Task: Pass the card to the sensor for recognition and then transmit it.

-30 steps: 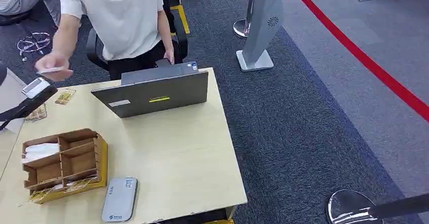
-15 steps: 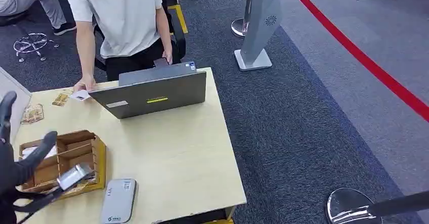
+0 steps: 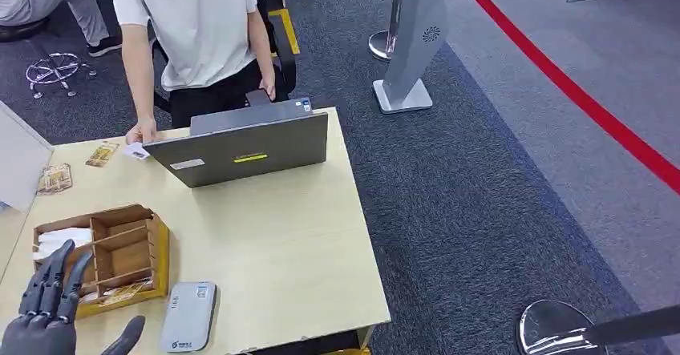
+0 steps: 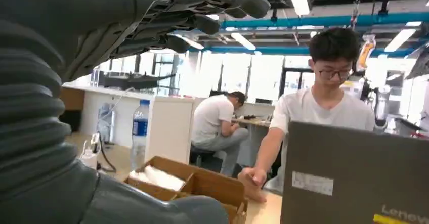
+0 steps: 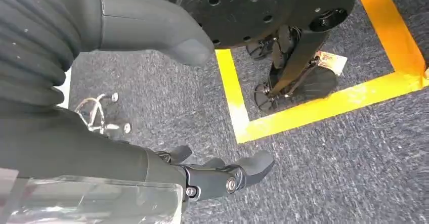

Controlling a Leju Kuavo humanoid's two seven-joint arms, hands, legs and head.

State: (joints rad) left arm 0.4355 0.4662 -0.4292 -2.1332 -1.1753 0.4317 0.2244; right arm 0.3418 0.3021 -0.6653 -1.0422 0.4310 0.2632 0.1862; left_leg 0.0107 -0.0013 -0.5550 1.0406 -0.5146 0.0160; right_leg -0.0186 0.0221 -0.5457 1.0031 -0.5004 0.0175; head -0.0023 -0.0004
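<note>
A person at the table's far side presses a white card (image 3: 135, 151) onto the tabletop next to the laptop (image 3: 240, 151). The grey card sensor (image 3: 189, 316) lies flat near the front edge. My left hand (image 3: 52, 316) hovers at the front left corner, left of the sensor, fingers spread and holding nothing. In the left wrist view, its fingers (image 4: 202, 11) and thumb stand apart, facing the person's hand (image 4: 251, 178). My right hand (image 5: 126, 158) hangs over the carpet with nothing in it, fingers (image 5: 227, 176) loosely extended.
A cardboard organiser (image 3: 104, 252) with white papers stands between my left hand and the laptop. Two yellowish cards (image 3: 102, 154) (image 3: 54, 179) lie at the far left of the table. A grey kiosk stand (image 3: 413, 42) and a stanchion base (image 3: 553, 327) stand on the carpet to the right.
My left hand has dropped from high at the far left to the table's front left corner. The person carried the card down to the table beside the laptop.
</note>
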